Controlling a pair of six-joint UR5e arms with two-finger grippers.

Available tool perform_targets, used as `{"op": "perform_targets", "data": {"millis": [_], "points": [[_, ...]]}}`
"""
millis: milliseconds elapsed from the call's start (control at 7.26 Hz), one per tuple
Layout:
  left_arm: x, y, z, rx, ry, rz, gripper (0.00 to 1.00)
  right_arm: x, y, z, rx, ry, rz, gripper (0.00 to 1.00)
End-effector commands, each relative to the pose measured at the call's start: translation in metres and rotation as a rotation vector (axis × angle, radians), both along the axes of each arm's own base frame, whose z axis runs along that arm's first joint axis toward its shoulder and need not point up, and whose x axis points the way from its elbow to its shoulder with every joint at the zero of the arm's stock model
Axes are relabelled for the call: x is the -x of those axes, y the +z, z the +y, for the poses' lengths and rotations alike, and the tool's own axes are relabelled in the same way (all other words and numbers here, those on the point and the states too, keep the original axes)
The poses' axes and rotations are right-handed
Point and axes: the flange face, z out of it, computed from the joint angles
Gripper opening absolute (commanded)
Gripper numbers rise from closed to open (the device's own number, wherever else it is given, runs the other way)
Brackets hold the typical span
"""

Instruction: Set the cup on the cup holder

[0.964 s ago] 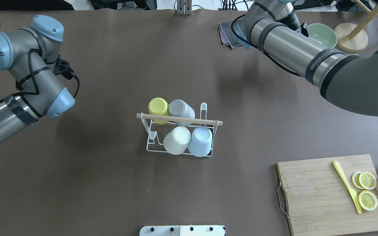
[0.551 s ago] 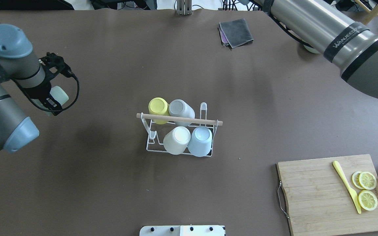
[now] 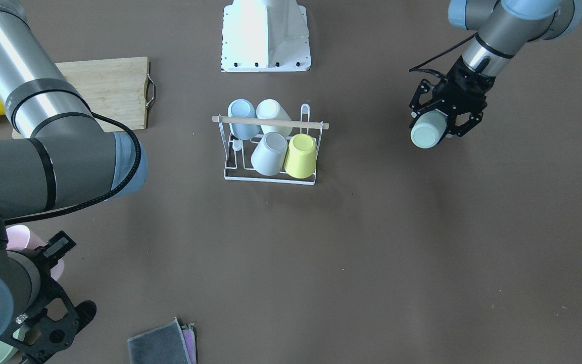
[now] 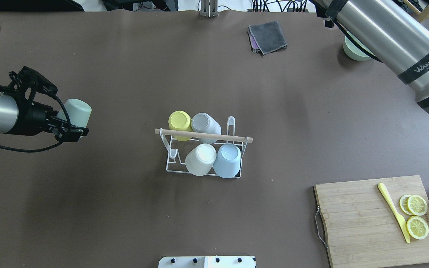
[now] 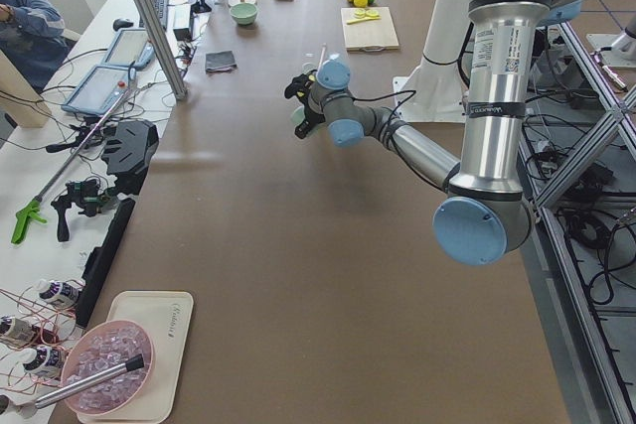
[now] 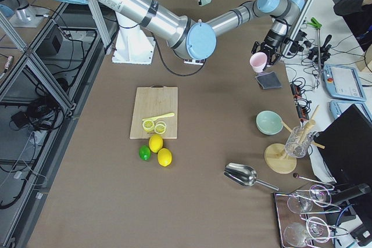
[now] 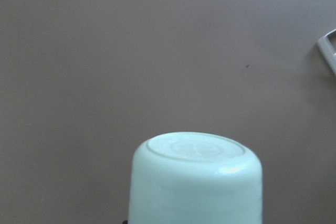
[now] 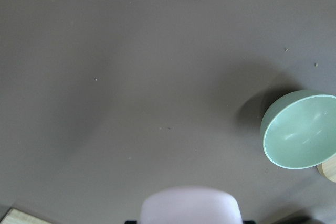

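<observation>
Mint cup [image 4: 77,111], pinched in left jaws well left of rack [image 4: 203,136]; pink cup [image 6: 257,61] pinched in right jaws, far right; likely risk: rim clipping racked cups [image 4: 200,159] if lowered off-prong.

Robotics lab workbench.
2 robot arms [image 5: 492,76] stand at a brown-covered table [image 4: 214,74], ringed by aluminium framing [image 6: 35,59], loose cables [image 6: 32,108], teach pendants [image 5: 97,91] and a seated person [image 5: 25,17].
</observation>
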Motion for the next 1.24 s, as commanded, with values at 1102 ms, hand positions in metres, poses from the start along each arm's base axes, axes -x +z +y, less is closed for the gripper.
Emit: {"op": "perform_targets", "data": {"millis": [1102], "points": [[-0.147,-0.067,0.177,-0.506,-0.472,0.297,0.31,0.034,-0.008,0.143,-0.410,0.444,-0.742,0.00]]}}
